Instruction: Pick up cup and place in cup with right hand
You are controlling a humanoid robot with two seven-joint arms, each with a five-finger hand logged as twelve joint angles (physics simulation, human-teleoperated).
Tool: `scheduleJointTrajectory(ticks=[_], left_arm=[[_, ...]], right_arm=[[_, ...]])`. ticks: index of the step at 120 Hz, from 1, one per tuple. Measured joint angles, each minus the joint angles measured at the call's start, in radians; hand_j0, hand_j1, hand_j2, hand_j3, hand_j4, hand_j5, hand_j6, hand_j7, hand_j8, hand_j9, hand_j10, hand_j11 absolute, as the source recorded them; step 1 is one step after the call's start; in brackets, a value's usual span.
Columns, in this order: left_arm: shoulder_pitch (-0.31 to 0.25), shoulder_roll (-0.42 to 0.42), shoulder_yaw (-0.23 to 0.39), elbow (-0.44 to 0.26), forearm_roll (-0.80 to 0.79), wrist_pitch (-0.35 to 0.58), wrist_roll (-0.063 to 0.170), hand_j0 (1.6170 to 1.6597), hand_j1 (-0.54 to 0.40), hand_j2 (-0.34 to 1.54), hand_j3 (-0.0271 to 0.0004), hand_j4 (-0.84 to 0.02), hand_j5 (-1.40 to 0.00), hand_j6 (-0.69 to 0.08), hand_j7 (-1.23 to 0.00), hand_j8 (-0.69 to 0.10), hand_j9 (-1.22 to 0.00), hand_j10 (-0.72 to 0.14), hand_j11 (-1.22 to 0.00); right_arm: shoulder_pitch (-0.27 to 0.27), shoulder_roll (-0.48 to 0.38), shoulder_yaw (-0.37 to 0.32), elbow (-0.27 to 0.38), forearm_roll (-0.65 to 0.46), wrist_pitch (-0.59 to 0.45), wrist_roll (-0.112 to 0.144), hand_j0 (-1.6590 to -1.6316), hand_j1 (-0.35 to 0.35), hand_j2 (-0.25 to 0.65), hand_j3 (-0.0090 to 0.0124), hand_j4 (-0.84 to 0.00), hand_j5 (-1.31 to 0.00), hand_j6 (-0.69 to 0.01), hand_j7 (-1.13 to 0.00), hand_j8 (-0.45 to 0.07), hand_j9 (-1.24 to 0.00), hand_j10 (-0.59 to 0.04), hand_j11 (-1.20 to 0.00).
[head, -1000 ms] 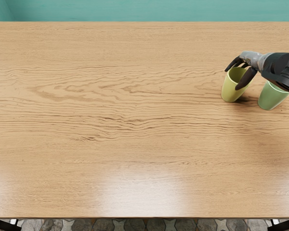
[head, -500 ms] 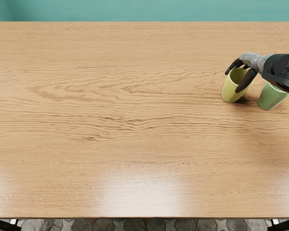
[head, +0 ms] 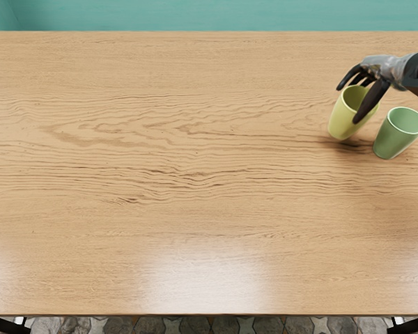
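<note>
Head view showed my right hand (head: 382, 69) pinching the yellow cup (head: 343, 120), which had just risen beside the green cup (head: 393, 140), leaving me, I judged, to carry it over and nest it.

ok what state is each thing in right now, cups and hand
right hand: closed on the yellow cup, thumb on the near side
yellow cup: held, mouth up, seemingly just off the table
green cup: standing on the table, mouth up, not held
</note>
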Motion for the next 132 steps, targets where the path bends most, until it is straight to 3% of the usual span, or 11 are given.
scheduleJointTrajectory(ticks=[5,11,31,41,53,70,105,132], left_arm=[[0.000,0.000,0.000,0.000,0.000,0.000,0.000,1.6581,0.336,0.00,-0.0001,-0.012,-0.01,-0.012,-0.01,-0.012,-0.01,-0.012,-0.01],[0.000,0.000,0.000,0.000,0.000,0.000,0.000,1.6581,0.336,0.00,0.0000,-0.012,-0.01,-0.012,-0.01,-0.012,-0.01,-0.012,-0.01],[0.000,0.000,0.000,0.000,0.000,0.000,0.000,1.6581,0.336,0.00,0.0000,-0.012,-0.01,-0.012,-0.01,-0.012,-0.01,-0.012,-0.01],[0.000,0.000,0.000,0.000,0.000,0.000,0.000,1.6581,0.336,0.00,0.0000,-0.012,-0.01,-0.012,-0.01,-0.012,-0.01,-0.012,-0.01],[0.000,0.000,0.000,0.000,0.000,0.000,0.000,1.6581,0.336,0.00,0.0001,-0.012,-0.01,-0.012,-0.01,-0.012,-0.01,-0.012,-0.01],[0.000,0.000,0.000,0.000,0.000,0.000,0.000,1.6581,0.336,0.00,0.0001,-0.012,-0.01,-0.012,-0.01,-0.012,-0.01,-0.012,-0.01],[0.000,0.000,0.000,0.000,0.000,0.000,0.000,1.6581,0.336,0.00,0.0000,-0.012,-0.01,-0.012,-0.01,-0.012,-0.01,-0.012,-0.01],[0.000,0.000,0.000,0.000,0.000,0.000,0.000,1.6581,0.336,0.00,-0.0001,-0.012,-0.01,-0.012,-0.01,-0.012,-0.01,-0.012,-0.01]], right_arm=[[0.014,-0.019,0.000,0.002,0.013,0.020,-0.003,-1.6554,0.083,0.100,0.0016,-0.494,-0.69,-0.377,-0.67,-0.243,-0.69,-0.311,-0.69],[0.030,-0.044,0.000,0.004,0.025,0.045,-0.005,-1.6558,0.086,0.106,0.0005,-0.491,-0.70,-0.376,-0.67,-0.237,-0.70,-0.309,-0.69],[0.096,-0.139,0.000,0.021,0.086,0.130,-0.008,-1.6578,0.104,0.164,0.0021,-0.485,-0.71,-0.370,-0.67,-0.234,-0.70,-0.305,-0.71],[0.130,-0.180,0.000,0.027,0.105,0.163,-0.011,-1.6581,0.115,0.202,0.0002,-0.483,-0.71,-0.375,-0.67,-0.233,-0.71,-0.306,-0.71],[0.168,-0.236,-0.001,0.039,0.127,0.203,-0.014,-1.6582,0.132,0.259,0.0017,-0.485,-0.72,-0.376,-0.68,-0.238,-0.71,-0.309,-0.71],[0.197,-0.299,-0.002,0.059,0.144,0.244,-0.023,-1.6583,0.151,0.327,0.0017,-0.485,-0.72,-0.375,-0.68,-0.241,-0.72,-0.314,-0.72],[0.201,-0.356,-0.006,0.091,0.149,0.277,-0.028,-1.6565,0.088,0.123,0.0004,-0.491,-0.72,-0.370,-0.68,-0.240,-0.72,-0.313,-0.72],[0.179,-0.361,-0.013,0.093,0.139,0.263,-0.022,-1.6556,0.081,0.082,0.0006,-0.491,-0.72,-0.361,-0.68,-0.231,-0.72,-0.297,-0.72]])
